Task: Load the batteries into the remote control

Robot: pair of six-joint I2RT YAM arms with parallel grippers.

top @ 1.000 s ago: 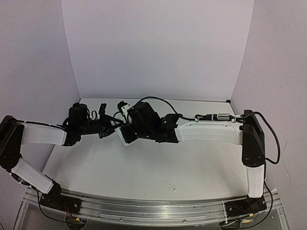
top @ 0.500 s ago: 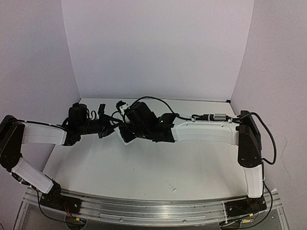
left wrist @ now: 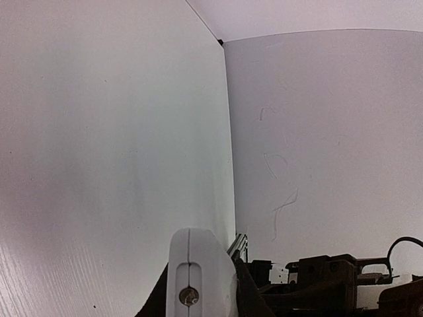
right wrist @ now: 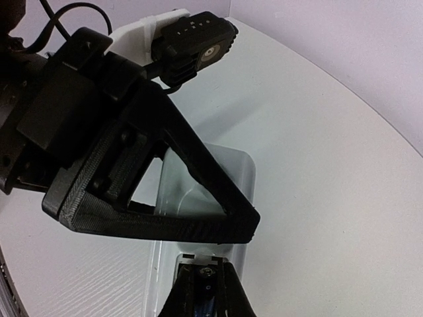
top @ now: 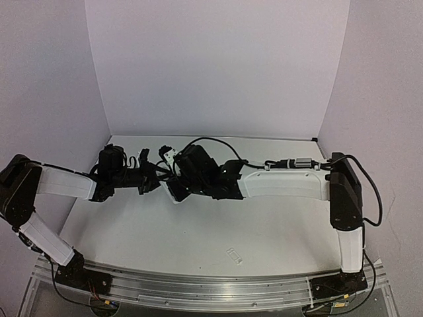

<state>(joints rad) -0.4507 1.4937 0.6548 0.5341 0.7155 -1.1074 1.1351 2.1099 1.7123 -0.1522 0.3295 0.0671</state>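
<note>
Where the two arms meet in mid-air over the table, my left gripper (top: 157, 178) is shut on the remote control (top: 173, 195). In the left wrist view the white remote (left wrist: 198, 257) stands end-on between my left gripper's (left wrist: 201, 294) dark fingers. The right wrist view shows the remote's pale back (right wrist: 231, 172), crossed by a black left finger (right wrist: 198, 165). My right gripper (right wrist: 206, 297) sits at the open compartment, its fingers close together around a blue battery (right wrist: 206, 308). Any other battery is hidden.
A small clear rectangular cover piece (top: 234, 255) lies on the white table (top: 277, 231) near the front edge, in front of the right arm. Pale walls close in the back and both sides. The arms' bases sit on the rail (top: 198, 290) at the near edge.
The left and right grippers have both sunk slightly. The remote stays held between them.
</note>
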